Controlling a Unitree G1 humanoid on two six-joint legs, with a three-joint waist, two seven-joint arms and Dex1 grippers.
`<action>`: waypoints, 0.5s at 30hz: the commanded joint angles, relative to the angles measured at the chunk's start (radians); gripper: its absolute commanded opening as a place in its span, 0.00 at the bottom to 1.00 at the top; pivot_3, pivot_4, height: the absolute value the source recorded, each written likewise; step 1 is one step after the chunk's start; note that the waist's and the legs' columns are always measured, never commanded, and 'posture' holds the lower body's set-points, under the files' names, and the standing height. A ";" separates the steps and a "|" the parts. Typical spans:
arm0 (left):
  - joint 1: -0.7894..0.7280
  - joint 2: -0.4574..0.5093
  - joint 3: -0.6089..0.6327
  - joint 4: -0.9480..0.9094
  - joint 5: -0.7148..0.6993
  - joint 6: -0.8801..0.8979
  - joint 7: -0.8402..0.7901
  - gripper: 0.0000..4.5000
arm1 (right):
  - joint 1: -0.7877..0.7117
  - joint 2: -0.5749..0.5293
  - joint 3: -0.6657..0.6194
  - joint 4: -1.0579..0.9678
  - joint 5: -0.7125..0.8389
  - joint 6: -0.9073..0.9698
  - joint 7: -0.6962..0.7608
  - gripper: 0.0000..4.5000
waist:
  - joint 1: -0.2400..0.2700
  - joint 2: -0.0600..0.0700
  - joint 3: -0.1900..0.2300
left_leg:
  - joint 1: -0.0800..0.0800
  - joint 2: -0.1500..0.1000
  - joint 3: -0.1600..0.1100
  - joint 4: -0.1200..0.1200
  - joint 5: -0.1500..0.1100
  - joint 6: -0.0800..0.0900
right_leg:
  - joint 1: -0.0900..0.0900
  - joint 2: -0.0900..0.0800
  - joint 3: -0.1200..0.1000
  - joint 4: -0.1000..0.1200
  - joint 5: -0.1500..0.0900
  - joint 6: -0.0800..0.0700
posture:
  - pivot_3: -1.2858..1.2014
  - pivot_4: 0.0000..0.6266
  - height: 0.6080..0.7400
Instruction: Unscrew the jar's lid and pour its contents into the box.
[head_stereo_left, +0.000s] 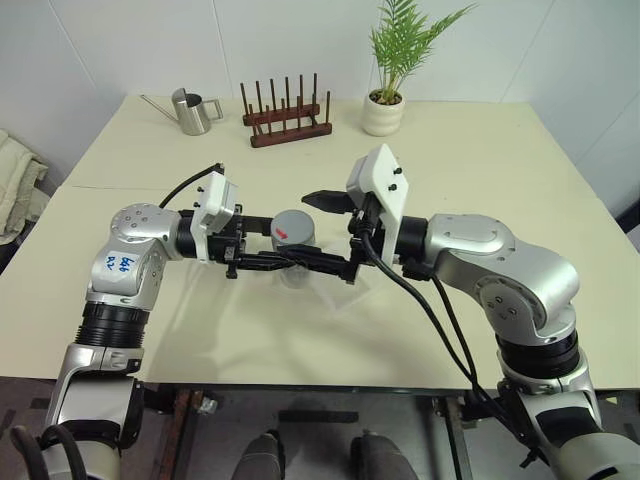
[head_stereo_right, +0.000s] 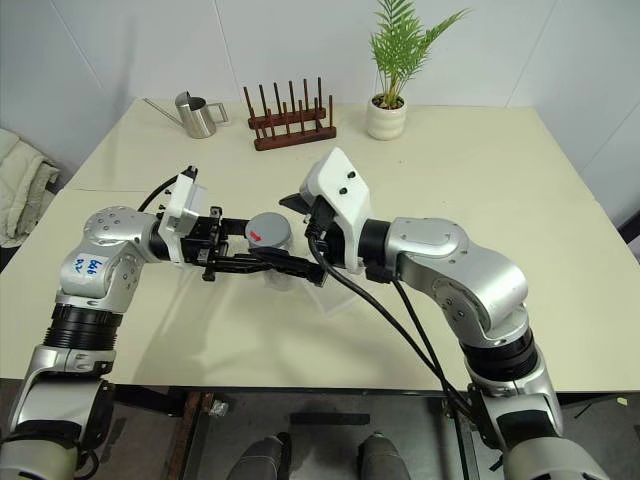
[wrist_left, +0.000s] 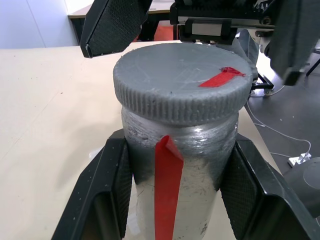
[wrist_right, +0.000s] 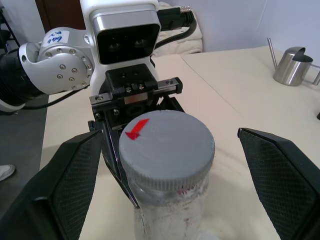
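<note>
Above our cream table, our left gripper clamps the jar while our right gripper stands wide around its lid; an off-centre squeeze could twist the jar loose

My two arms are silver-grey metal with rounded joint housings ringed by small screws and black ribbed collars lower down. A white sticker with blue handwriting sits on the left arm's shoulder-like joint, at about 9 o'clock in the head view. Each wrist carries a white camera housing, black cables loop from both, and the fingers are black and finely textured.
</note>
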 joint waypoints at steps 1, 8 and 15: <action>-0.031 -0.001 0.006 -0.026 0.000 -0.016 0.001 0.46 | -0.023 0.006 0.000 -0.014 -0.003 -0.024 0.014 0.91 | 0.000 0.000 0.000 | 0.000 0.000 0.000 0.000 0.000 0.000 | 0.000 0.000 0.000 0.000 0.000 0.000 | 0.52 0.24 1.00; -0.029 -0.002 0.008 -0.030 0.000 -0.016 0.002 0.46 | -0.028 0.007 0.008 -0.008 -0.019 -0.028 0.027 0.79 | 0.000 0.000 0.000 | 0.000 0.000 0.000 0.000 0.000 0.000 | 0.000 0.000 0.000 0.000 0.000 0.000 | 0.52 0.24 1.00; -0.027 -0.003 0.008 -0.033 -0.001 -0.015 0.003 0.46 | -0.026 -0.001 0.026 -0.006 -0.032 -0.036 0.044 0.79 | 0.000 0.000 0.000 | 0.000 0.000 0.000 0.000 0.000 0.000 | 0.000 0.000 0.000 0.000 0.000 0.000 | 0.52 0.24 1.00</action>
